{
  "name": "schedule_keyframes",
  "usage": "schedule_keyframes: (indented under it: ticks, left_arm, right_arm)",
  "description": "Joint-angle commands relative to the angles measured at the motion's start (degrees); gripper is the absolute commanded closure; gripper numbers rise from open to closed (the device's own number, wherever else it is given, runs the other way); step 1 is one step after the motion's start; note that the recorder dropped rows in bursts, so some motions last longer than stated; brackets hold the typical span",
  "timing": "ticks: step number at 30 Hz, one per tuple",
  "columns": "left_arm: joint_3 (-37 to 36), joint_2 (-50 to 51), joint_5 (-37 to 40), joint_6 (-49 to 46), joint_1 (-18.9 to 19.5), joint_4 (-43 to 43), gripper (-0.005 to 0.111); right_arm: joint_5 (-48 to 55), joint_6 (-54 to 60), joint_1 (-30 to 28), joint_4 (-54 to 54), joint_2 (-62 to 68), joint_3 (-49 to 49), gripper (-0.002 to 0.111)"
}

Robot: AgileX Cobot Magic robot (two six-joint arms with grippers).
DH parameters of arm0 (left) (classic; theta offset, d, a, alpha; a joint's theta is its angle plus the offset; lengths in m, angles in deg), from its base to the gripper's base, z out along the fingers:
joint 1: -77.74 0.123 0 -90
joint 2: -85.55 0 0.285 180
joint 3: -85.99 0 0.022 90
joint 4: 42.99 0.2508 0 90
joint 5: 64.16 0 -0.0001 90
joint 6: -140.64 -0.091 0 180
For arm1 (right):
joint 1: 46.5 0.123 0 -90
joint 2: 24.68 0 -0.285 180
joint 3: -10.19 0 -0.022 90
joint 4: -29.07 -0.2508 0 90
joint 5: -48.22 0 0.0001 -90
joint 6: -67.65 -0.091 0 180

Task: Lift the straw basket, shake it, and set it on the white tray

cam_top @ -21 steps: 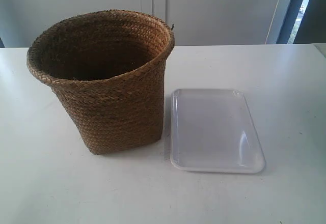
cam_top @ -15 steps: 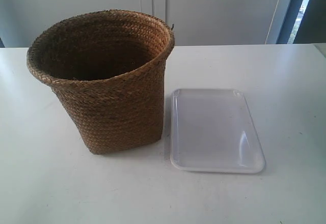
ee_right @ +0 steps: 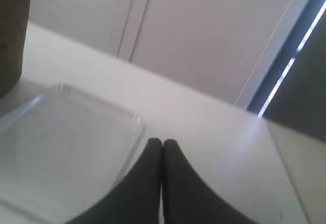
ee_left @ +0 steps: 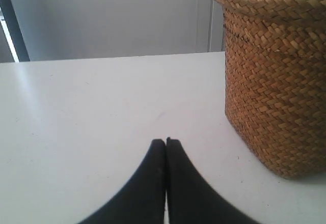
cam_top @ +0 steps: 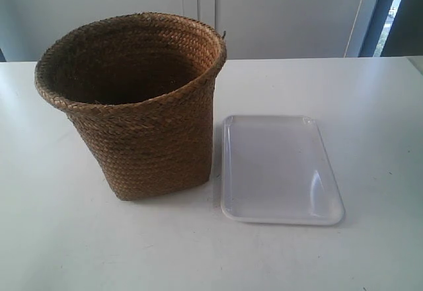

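Note:
The brown woven straw basket stands upright on the white table, its dark inside showing. Just beside it in the exterior view lies the flat white tray, with nothing on it. No arm shows in the exterior view. In the left wrist view my left gripper is shut with nothing held, low over the table, and the straw basket stands off to one side, apart from it. My right gripper is shut and holds nothing; it is moving, short of the white tray.
The white table runs back to a pale wall with a door seam. A dark window frame stands at the exterior view's far right. The table's far edge shows in the left wrist view.

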State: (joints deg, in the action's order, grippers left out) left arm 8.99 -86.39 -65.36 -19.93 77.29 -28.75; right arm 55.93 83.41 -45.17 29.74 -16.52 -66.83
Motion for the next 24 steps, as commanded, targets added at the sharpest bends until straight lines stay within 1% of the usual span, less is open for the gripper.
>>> schedule_keyframes:
  ticks: [1,4,11,12,13,15,17,18,19,20,21,22,23,24]
  left_arm:
    - [-0.21,-0.28,1.77,3.22,-0.2,-0.71,0.107]
    - [-0.21,-0.28,3.16,3.22,-0.2,-1.1,0.107]
    - [-0.21,-0.28,3.48,3.37,-0.2,-1.75,0.107]
    - [-0.21,-0.28,3.92,4.98,-0.2,-3.46,0.107]
    - [-0.21,-0.28,3.26,9.08,-0.2,-6.96,0.107]
    - [-0.21,-0.28,-2.52,9.45,-0.2,-7.09,0.107]
    - [-0.21,-0.28,-11.29,9.05,-0.2,-7.09,0.107]
    - [-0.21,-0.28,-16.0,8.41,-0.2,-7.09,0.107]
    - [-0.21,-0.28,-18.24,7.58,-0.2,-7.2,0.107]
    - [-0.21,-0.28,-17.66,4.7,-0.2,-8.33,0.107]
    - [0.83,-0.28,-16.81,1.19,-0.2,-11.1,0.107]
    - [2.2,-0.28,-15.87,-4.02,-0.2,-14.95,0.107]
    - [3.7,-0.28,-15.91,-11.26,-0.2,-20.51,0.107]
    - [5.06,0.16,-17.03,-18.04,-0.2,-25.8,0.107]
  right_arm:
    - [-13.73,0.46,0.3,0.21,-0.37,-0.21,0.108]
    - [-17.18,0.46,0.3,0.21,-0.37,-0.21,0.108]
    - [-16.69,0.46,0.3,0.21,-0.37,-0.21,0.108]
    - [-17.38,0.46,0.3,0.21,-0.37,-0.21,0.108]
    - [-20.93,-0.89,0.3,0.21,-0.37,-0.21,0.108]
    - [-27.52,-14.51,0.3,0.21,-0.37,-0.21,0.108]
    - [-33.77,-27.46,0.3,0.21,-0.37,-0.21,0.108]
    - [-38.93,-27.51,0.3,-1.24,-0.37,-0.21,0.108]
    - [-42.71,-22.92,0.3,-4.06,-0.37,-0.21,0.108]
    - [-44.17,-19.48,0.3,-9.04,-0.37,-0.21,0.108]
    - [-44.4,-18.53,0.3,-14.53,-0.37,0.46,0.108]
    - [-44.41,-18.0,0.3,-20.21,-0.37,1.52,0.108]
    - [-44.67,-16.08,0.3,-26.4,-0.37,2.45,0.108]
    - [-45.23,-12.75,0.3,-32.37,-0.37,3.66,0.108]
